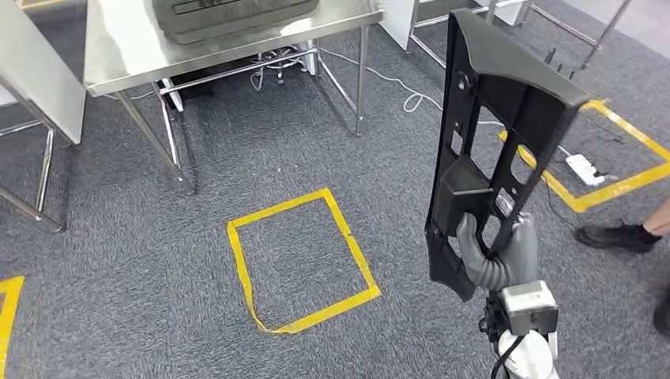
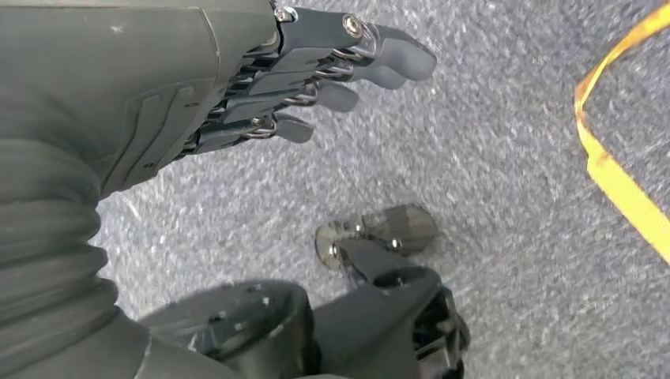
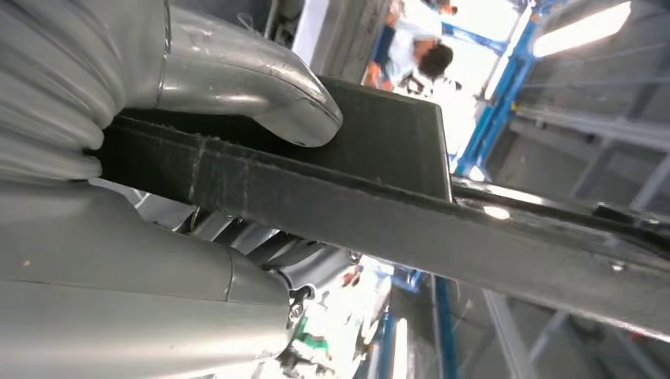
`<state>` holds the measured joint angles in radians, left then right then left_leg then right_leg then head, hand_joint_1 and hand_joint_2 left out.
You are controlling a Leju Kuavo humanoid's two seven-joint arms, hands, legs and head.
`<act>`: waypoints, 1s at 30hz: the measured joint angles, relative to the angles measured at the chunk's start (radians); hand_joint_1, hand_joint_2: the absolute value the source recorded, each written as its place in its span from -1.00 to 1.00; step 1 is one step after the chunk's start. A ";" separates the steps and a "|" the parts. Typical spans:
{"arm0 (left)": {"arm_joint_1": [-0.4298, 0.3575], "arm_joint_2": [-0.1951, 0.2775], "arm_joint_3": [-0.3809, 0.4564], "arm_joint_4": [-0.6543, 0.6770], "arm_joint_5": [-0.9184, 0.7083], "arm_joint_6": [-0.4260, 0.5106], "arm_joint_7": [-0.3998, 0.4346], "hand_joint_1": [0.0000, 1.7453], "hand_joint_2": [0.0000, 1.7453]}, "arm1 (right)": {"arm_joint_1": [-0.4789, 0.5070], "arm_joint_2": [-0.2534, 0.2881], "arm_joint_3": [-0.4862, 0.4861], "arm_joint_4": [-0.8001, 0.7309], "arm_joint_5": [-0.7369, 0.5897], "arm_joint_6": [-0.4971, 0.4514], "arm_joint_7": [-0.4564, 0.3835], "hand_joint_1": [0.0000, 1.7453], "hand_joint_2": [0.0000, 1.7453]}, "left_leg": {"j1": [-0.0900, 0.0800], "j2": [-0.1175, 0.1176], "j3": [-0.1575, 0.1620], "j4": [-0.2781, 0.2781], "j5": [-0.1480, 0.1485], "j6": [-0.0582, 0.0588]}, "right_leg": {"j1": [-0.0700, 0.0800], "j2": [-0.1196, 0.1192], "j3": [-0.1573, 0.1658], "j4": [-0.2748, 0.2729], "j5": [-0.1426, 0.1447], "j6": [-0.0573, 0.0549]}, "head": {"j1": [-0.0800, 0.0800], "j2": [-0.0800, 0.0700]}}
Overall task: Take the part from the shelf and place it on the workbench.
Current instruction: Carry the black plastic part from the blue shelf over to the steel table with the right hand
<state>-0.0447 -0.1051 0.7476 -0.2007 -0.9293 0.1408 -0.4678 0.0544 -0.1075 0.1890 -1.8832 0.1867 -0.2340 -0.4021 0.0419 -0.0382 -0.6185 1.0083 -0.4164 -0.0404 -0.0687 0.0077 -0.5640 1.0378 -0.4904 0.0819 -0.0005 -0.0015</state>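
Gripping the black part (image 1: 494, 134) near its lower end, the right hand (image 1: 506, 257) held it upright and a little tilted over the grey carpet (image 1: 158, 300), thumb on one face and fingers wrapped behind; the right wrist view showed the same clamp, thumb (image 3: 261, 87) pressed flat on the part's dark edge (image 3: 355, 213). The left hand (image 2: 316, 75) hung low above the carpet, fingers nearly straight and close together, holding nothing.

The part was off the shelf and well apart from the steel workbench (image 1: 134, 55), which stood ahead and to the left with a dark tray-like object (image 1: 229, 16) already lying on it. The step in hand looked like the carry. Done well, it would call for a firm grip, since the long top-heavy piece could swing, and for turning toward the bench before lowering.

Open carpet with 1 yellow taped square (image 1: 296, 260) lay between robot and bench. Its legs (image 1: 359, 79) and near edge were the things to clear; cables (image 1: 411, 99) trailed on the floor to the right, and a person's shoe (image 1: 612, 235) stood close beside the part.
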 joint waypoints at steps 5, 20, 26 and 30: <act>0.001 -0.001 0.000 0.000 0.000 0.002 0.005 -1.00 1.00 | 0.002 0.002 -0.001 0.001 0.002 0.000 -0.001 1.00 1.00 | 0.002 0.030 -0.074 0.164 -0.083 0.004 | 0.016 -0.003 0.006 0.006 -0.005 -0.037 | -0.012 0.000; -0.001 -0.002 0.000 0.000 -0.001 0.006 0.007 -1.00 1.00 | 0.001 0.004 0.004 0.000 0.002 -0.001 -0.002 1.00 1.00 | -0.041 0.027 -0.014 0.015 -0.007 0.079 | 0.049 -0.009 -0.023 0.117 -0.094 -0.040 | -0.009 0.000; -0.001 -0.005 0.000 0.000 -0.002 0.001 0.016 -1.00 1.00 | 0.005 0.004 0.008 0.003 0.003 -0.001 -0.002 1.00 1.00 | -0.039 0.015 0.012 0.015 -0.030 0.079 | 0.047 -0.008 -0.109 0.131 -0.015 -0.002 | -0.008 0.000; -0.002 -0.006 0.001 0.000 -0.003 -0.002 0.021 -1.00 1.00 | 0.003 0.004 0.010 0.003 0.004 -0.001 -0.002 1.00 1.00 | -0.048 0.011 0.025 0.018 -0.049 0.060 | 0.051 -0.007 -0.046 -0.011 0.044 -0.025 | -0.009 0.000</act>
<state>-0.0468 -0.1110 0.7486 -0.2003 -0.9321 0.1387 -0.4467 0.0579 -0.1030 0.1992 -1.8799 0.1911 -0.2347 -0.4045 -0.0057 -0.0274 -0.5932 1.0267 -0.4657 0.0199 -0.0173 0.0002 -0.6100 1.0272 -0.4465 0.0571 -0.0094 -0.0015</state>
